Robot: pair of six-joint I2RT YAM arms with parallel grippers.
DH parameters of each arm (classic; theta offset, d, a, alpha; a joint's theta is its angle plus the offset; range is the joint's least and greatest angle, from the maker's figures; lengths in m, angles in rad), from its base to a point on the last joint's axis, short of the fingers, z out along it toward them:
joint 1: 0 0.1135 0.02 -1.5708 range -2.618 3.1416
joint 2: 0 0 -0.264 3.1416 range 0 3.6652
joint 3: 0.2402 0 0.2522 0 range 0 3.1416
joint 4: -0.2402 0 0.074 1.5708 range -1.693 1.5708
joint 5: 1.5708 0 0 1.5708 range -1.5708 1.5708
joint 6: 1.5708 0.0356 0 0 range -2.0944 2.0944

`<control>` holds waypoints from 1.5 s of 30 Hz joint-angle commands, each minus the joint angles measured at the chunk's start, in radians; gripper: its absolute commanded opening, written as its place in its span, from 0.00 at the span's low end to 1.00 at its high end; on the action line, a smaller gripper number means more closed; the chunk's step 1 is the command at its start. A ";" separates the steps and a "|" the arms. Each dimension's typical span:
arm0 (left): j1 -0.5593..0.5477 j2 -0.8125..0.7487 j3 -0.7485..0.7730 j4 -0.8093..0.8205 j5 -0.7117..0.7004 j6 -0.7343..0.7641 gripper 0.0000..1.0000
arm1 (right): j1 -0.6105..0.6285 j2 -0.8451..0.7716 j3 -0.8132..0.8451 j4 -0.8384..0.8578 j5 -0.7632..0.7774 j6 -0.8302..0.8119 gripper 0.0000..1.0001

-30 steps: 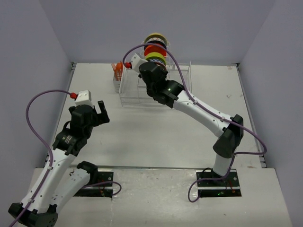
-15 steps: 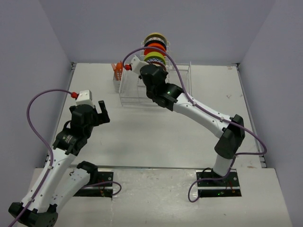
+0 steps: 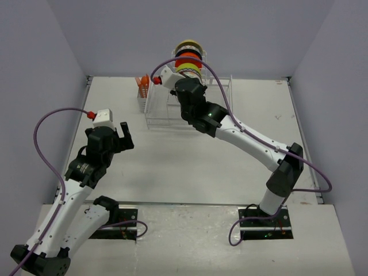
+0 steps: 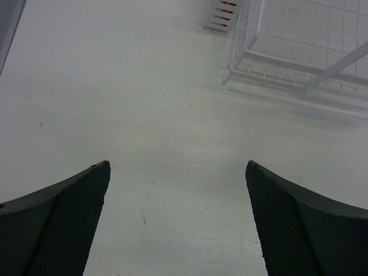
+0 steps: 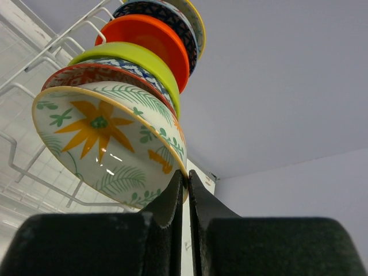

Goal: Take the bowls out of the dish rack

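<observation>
At the tabletop's [image 3: 190, 167] far side, the dish rack [image 3: 158, 112] holds bowls [image 3: 188, 57] upright in a tight row, orange utensils [image 3: 142, 84] beside them. Its front leaf-patterned bowl [image 5: 109, 144] is pinched at the rim by the right tool [image 5: 185, 181]; the left tool [image 4: 177, 167] hangs spread above the tabletop nearby.

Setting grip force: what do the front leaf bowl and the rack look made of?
The leaf bowl: probably glazed ceramic, maybe melamine; glossy, with small highlights over the printed pattern. The dish rack: thin wire, likely coated metal; smooth uniform white.
</observation>
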 commanded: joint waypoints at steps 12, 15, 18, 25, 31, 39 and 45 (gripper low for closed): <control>-0.006 0.004 -0.005 0.041 0.004 0.018 1.00 | 0.009 -0.119 0.011 0.019 -0.019 0.045 0.00; -0.006 0.001 -0.003 0.041 0.004 0.018 1.00 | 0.009 -0.127 0.009 -0.032 -0.036 0.086 0.00; -0.006 0.003 -0.005 0.041 0.004 0.018 1.00 | 0.009 -0.153 0.012 -0.073 -0.068 0.141 0.00; -0.006 0.000 -0.005 0.041 0.003 0.017 1.00 | 0.009 -0.254 0.007 -0.182 -0.159 0.293 0.00; -0.006 -0.003 -0.005 0.041 0.003 0.017 1.00 | 0.009 -0.299 -0.060 -0.185 -0.181 0.314 0.00; -0.006 -0.011 -0.006 0.039 -0.003 0.015 1.00 | -0.040 -0.371 -0.167 -0.199 -0.237 0.471 0.00; -0.006 -0.023 -0.003 0.031 -0.029 0.008 1.00 | -0.091 -0.433 -0.361 -0.130 -0.312 0.618 0.00</control>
